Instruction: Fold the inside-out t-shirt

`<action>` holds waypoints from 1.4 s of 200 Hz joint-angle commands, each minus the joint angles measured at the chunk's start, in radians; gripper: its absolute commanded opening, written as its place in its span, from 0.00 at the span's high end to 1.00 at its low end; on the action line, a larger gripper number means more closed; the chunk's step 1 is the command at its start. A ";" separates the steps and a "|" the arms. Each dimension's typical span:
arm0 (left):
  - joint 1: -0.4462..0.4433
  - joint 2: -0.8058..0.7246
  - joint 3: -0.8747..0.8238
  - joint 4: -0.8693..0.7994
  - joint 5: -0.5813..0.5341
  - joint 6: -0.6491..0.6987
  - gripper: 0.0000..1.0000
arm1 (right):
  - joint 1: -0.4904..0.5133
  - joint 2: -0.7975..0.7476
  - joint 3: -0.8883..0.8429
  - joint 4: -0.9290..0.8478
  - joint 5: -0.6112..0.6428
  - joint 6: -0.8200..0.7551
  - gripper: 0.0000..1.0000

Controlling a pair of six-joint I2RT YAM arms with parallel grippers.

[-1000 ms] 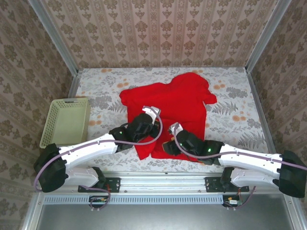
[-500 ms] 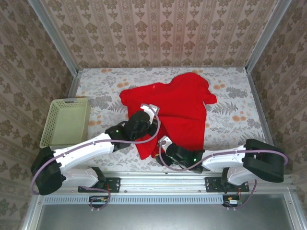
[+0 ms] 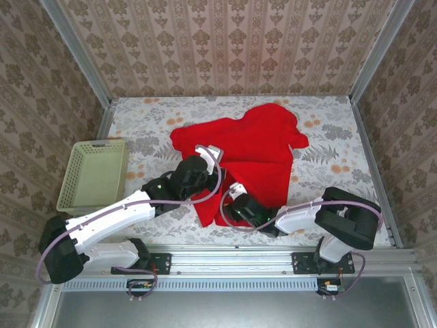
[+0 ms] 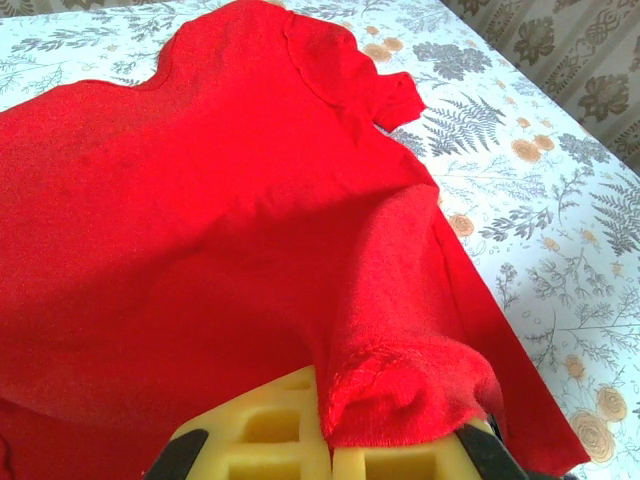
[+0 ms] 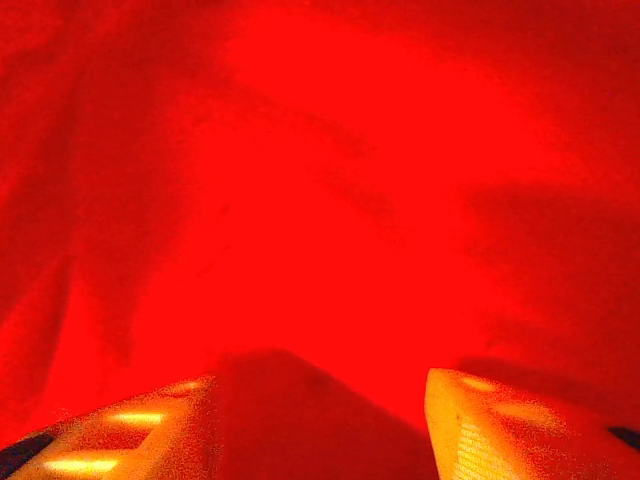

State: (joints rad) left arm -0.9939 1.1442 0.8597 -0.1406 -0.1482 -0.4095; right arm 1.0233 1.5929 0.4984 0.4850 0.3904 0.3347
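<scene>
Left wrist: my left jaws clamp a hem fold of the t-shirt (image 4: 220, 200), its length running away ahead; right jaws, parted and empty, over its near edge.

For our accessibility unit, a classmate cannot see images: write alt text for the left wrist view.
A bright red t-shirt lies spread on a floral-patterned table, a sleeve at the far side. At the bottom, the yellow-padded left gripper pinches a bunched fold of its edge.
</scene>
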 commanded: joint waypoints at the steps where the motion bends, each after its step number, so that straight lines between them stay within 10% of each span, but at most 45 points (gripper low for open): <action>1: 0.004 -0.029 0.053 -0.015 0.037 0.023 0.98 | -0.027 0.050 0.047 0.074 0.086 -0.033 0.44; 120: -0.003 -0.040 0.294 -0.111 0.102 0.032 1.00 | -0.309 0.210 0.317 -0.043 0.042 0.086 0.32; 181: -0.072 0.025 0.514 -0.211 -0.020 0.072 1.00 | -0.392 0.365 0.641 -0.364 0.080 0.175 0.01; 280: -0.166 0.107 0.739 -0.189 -0.024 0.097 1.00 | -0.452 0.638 1.142 -0.915 0.148 0.196 0.00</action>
State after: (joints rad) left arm -1.1347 1.2388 1.5043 -0.3569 -0.1749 -0.3519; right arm 0.5674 2.1529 1.5299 -0.1909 0.4820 0.5098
